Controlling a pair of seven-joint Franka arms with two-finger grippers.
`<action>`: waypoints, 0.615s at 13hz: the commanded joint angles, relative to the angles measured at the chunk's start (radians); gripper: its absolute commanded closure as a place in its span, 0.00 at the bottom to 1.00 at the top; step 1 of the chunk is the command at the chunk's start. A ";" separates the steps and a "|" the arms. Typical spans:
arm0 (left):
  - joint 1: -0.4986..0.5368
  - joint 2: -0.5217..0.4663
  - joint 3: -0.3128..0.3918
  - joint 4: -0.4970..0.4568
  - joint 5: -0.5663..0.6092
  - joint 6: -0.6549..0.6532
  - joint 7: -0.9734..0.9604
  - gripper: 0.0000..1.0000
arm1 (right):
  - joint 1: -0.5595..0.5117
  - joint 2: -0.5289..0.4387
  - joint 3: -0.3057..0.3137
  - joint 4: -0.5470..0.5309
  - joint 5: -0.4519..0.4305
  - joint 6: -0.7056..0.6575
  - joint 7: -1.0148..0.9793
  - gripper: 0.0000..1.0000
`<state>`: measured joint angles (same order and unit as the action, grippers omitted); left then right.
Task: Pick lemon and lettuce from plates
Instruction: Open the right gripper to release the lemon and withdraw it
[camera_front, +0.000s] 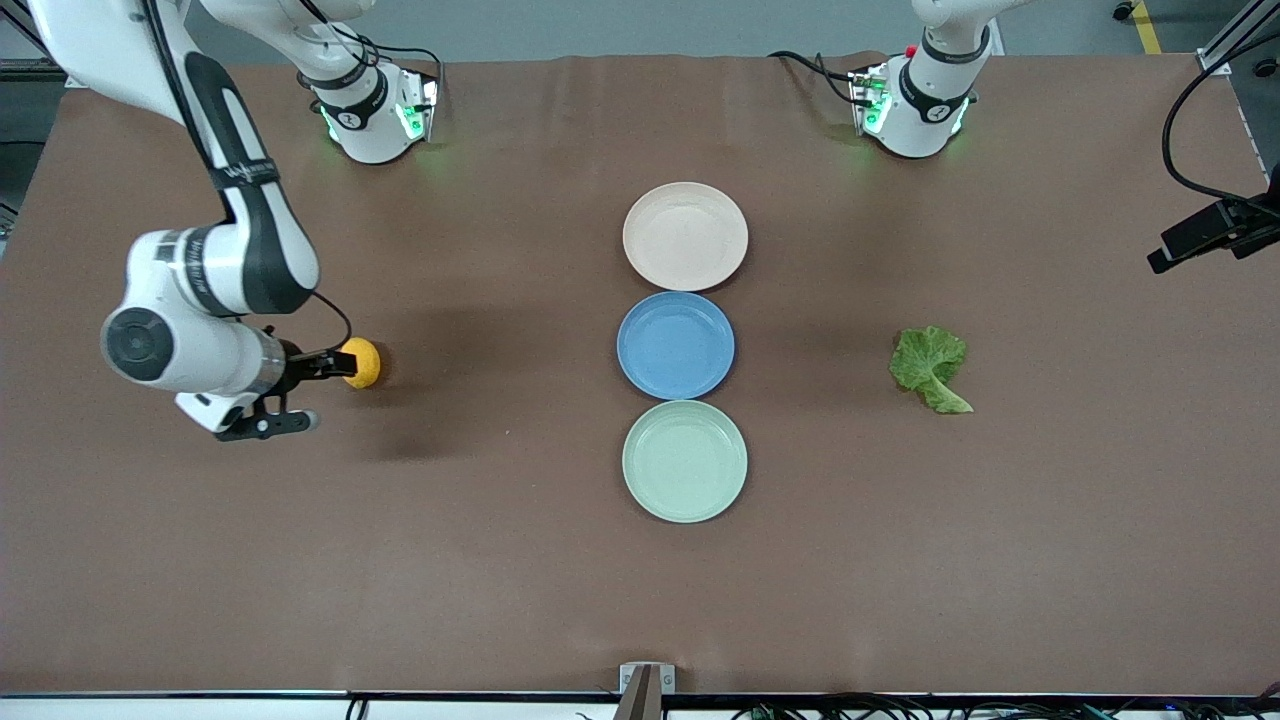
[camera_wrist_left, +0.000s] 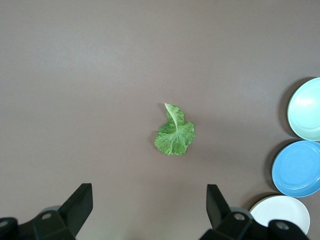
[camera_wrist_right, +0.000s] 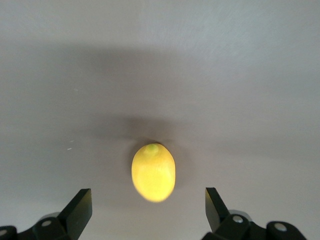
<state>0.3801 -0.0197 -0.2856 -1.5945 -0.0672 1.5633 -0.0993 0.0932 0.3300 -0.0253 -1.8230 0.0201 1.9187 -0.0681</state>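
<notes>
**Both items off the plates, plates bare**

The brown counter (camera_front: 500, 560) fills the front view. Three plates run down its centre: the cream plate (camera_front: 685, 236) uppermost, a blue plate (camera_front: 676, 345) in the middle, the mint plate (camera_front: 684, 461) lowest. None carries anything.

The lettuce (camera_front: 930, 369) lies on the bare counter at right of centre, well apart from the plates. The lemon (camera_front: 361, 362) sits at left of centre, also on the counter.

The right hand (camera_front: 305, 390) is just beside the lemon, its fingers spread wide, gripping nothing. The left hand (camera_wrist_left: 150, 207) shows at the right edge of the front view, wide open, empty, high over the lettuce.

Judging from this, the picking looks done.

The front view cuts off the left arm above its base, so that hand's height is hard to judge.
</notes>
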 joint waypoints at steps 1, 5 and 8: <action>-0.010 0.018 -0.003 0.039 -0.002 -0.023 0.010 0.00 | -0.013 0.000 -0.002 0.132 0.000 -0.137 0.023 0.00; -0.015 0.018 -0.004 0.041 0.001 -0.023 0.006 0.00 | -0.042 -0.005 -0.001 0.306 -0.003 -0.340 0.051 0.00; -0.015 0.020 -0.004 0.039 0.001 -0.023 0.007 0.00 | -0.079 0.001 -0.001 0.410 -0.006 -0.431 0.042 0.00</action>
<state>0.3647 -0.0104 -0.2870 -1.5814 -0.0672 1.5633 -0.0993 0.0481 0.3202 -0.0378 -1.4765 0.0184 1.5258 -0.0303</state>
